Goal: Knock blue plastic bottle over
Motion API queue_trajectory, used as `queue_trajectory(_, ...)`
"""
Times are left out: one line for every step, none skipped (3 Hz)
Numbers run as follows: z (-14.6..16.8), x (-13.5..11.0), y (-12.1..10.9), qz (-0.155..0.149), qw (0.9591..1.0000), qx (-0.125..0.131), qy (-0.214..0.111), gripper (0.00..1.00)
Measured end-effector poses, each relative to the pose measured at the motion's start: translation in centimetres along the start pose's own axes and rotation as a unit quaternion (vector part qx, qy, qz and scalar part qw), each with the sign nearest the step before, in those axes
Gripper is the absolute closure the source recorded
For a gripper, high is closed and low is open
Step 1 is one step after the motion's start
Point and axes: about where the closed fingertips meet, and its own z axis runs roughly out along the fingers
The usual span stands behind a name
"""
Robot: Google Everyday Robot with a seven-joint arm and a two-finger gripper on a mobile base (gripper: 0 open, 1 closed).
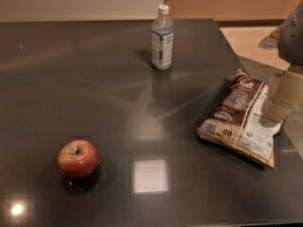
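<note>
One bottle (162, 38) at 12 o'clock, likely light, tippy — nudge up high; gripper (283, 98) at 3 o'clock, open.

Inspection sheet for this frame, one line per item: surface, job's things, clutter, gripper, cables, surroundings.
Surface: dark glossy table with light reflections on it.
Job's things: blue plastic bottle standing upright at the far middle, white cap on, nothing touching it.
Clutter: red apple at near left; brown snack bag lying flat at right.
Grippers: gripper at the right edge, by the snack bag's right side, well apart from the bottle; contact with the bag cannot be told.
Cables: nothing seen.
Surroundings: pale wall behind the table; light floor at far right.
</note>
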Motion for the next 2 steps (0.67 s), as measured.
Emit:
queue_trajectory(0.0,0.0,0.0,0.0,1.0,0.0,0.0,0.0)
queue_trajectory(0.7,-0.9,-1.5,0.004,0.9998,-0.006,-0.021,0.0)
